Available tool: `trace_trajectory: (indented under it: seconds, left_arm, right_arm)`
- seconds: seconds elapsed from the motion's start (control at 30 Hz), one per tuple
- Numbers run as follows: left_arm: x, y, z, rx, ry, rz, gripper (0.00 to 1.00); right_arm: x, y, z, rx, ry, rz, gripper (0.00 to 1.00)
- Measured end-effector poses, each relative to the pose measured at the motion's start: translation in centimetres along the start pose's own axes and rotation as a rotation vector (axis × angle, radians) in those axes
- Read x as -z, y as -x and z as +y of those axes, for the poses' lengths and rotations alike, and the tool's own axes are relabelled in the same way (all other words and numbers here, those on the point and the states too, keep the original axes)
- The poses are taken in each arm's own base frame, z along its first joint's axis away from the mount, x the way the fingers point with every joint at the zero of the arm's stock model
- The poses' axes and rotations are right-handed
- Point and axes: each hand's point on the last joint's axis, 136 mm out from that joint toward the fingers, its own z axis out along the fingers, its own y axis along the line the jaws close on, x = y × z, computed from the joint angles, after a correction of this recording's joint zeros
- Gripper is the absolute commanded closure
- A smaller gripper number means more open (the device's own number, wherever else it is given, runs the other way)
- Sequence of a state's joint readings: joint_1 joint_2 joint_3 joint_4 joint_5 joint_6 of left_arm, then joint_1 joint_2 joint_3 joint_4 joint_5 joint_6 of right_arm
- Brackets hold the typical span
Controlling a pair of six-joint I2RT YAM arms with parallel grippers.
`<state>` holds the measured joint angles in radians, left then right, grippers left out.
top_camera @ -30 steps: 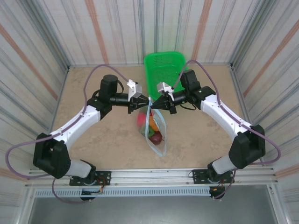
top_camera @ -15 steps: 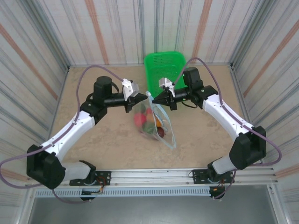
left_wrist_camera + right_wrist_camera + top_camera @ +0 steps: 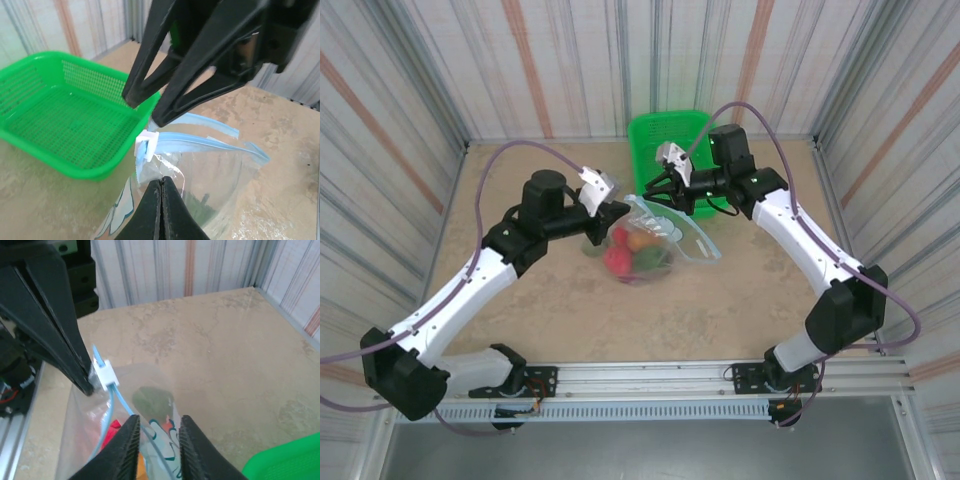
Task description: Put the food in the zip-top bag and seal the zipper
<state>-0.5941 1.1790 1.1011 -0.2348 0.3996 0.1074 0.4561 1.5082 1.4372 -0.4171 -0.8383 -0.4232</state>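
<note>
- Over the middle of the table, just in front of the green basket, the bag is held up by its top corner in the left gripper. It is clear and crumpled, with the toy food inside it: red, green and orange pieces.
- Along its mouth the zipper shows as two pale blue strips that spread apart from the white slider, so I judge the mouth unsealed.
- Step in hand, as I read it: the filling looks done and the sealing is not yet done.
- The left gripper has its jaws pressed together on the bag's edge right beside the slider, pinning that corner.
- The right gripper hangs just above the slider with its jaws a narrow way apart, gripping nothing. The blue strip runs below the gap.
- The next move likely calls for the right jaws to close on the slider and draw it along the strip while the left gripper anchors the corner.
</note>
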Motion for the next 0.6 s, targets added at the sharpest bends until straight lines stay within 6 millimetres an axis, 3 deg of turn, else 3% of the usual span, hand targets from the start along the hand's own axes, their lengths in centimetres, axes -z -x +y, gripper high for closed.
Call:
trace_trajectory:
  seconds: [0.07,0.3,0.6]
  left_arm:
    - [0.1,-0.1,0.0,0.019,0.028,0.012,1.00]
    - [1.7,-0.2,-0.8,0.018,0.068,-0.033,1.00]
    - [1.8,-0.7,-1.6,-0.043,0.061,-0.054,1.00]
  right_arm:
    - [0.5,0.7,0.9,-0.002,-0.002,-0.016,0.58]
    - [1.7,3.2,4.5,0.070,0.041,-0.075,0.55]
    - [-0.7,2.2,4.4,0.042,0.112,-0.005,0.57]
